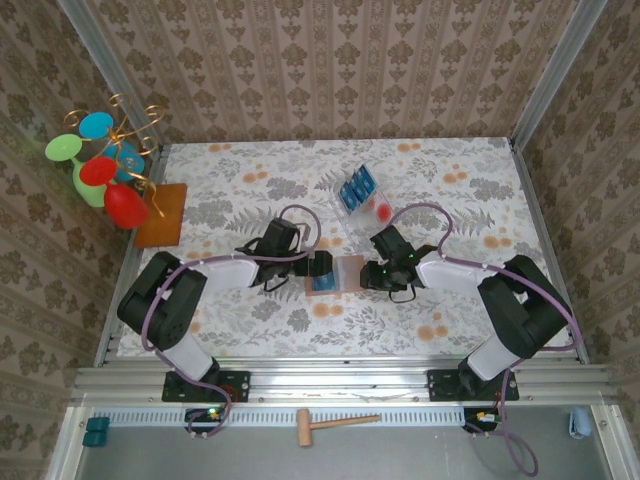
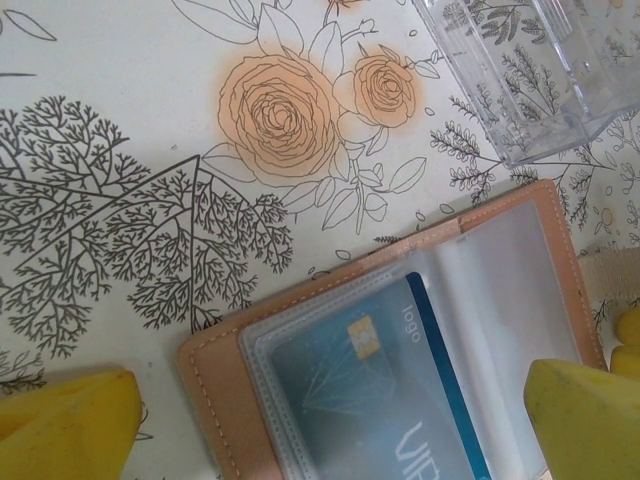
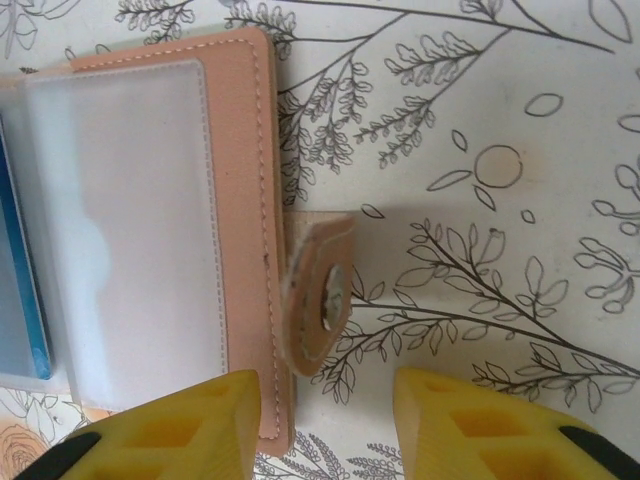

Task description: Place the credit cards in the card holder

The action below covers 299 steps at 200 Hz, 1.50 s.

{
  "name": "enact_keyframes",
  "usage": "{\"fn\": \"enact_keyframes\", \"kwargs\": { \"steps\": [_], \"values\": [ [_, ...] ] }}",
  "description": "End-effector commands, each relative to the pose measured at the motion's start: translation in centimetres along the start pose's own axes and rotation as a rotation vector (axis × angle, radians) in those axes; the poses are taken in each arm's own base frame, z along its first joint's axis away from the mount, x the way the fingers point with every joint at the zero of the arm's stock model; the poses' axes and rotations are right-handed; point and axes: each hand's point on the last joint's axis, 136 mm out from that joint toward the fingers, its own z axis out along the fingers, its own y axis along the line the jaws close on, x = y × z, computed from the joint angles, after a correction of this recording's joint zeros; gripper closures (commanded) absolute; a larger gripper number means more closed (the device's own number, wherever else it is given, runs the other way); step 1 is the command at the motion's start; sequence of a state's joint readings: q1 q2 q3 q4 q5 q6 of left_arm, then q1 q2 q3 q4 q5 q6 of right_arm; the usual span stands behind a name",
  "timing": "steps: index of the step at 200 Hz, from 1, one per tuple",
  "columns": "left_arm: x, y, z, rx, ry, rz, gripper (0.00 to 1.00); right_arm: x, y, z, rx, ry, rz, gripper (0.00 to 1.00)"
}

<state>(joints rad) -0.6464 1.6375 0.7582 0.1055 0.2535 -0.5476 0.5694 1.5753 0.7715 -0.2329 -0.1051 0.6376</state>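
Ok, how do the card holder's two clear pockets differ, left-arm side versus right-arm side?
The left-side pocket holds a blue credit card, chip showing; the right-side pocket is empty, just cloudy plastic. The right-side pocket borders the curled-up snap tab; the left-side pocket lies away from it. Both are clear sleeves in the same tan card holder, lying open and flat.

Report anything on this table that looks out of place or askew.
On the holder, the snap strap stands curled up on edge instead of lying flat, just ahead of the right pincer. A wooden mallet lies on the grey ledge in front, apart from the card work.
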Motion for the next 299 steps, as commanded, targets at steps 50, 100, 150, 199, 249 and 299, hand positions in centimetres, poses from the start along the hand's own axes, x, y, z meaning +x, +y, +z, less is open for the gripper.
{"fn": "enact_keyframes", "kwargs": {
  "steps": [50, 100, 150, 199, 249, 299],
  "values": [
    [-1.1, -3.4, 0.7, 0.155, -0.001, 0.013, 0.0, 0.1, -0.1, 0.9, -0.002, 0.012, 0.017, 0.7],
    [-2.5, -5.8, -1.3, 0.251, -0.059, -0.008, 0.0, 0.4, -0.2, 1.4, -0.011, 0.021, 0.022, 0.73],
    [-3.8, -9.1, -2.6, 0.354, -0.094, -0.025, 0.0, 0.8, -0.4, 1.9, -0.011, 0.031, 0.027, 0.74],
    [-5.0, -12.7, -2.9, 0.426, -0.126, -0.022, 0.0, -0.2, 0.2, 0.8, -0.053, 0.012, 0.041, 0.71],
    [-4.5, -14.6, -1.5, 0.447, -0.109, -0.019, 0.0, -3.1, -2.2, -3.6, -0.066, -0.093, 0.139, 0.51],
    [-3.5, -16.5, 1.2, 0.472, -0.074, -0.019, 0.0, -4.0, -5.8, -6.1, -0.051, -0.157, 0.244, 0.5]
  ]
}}
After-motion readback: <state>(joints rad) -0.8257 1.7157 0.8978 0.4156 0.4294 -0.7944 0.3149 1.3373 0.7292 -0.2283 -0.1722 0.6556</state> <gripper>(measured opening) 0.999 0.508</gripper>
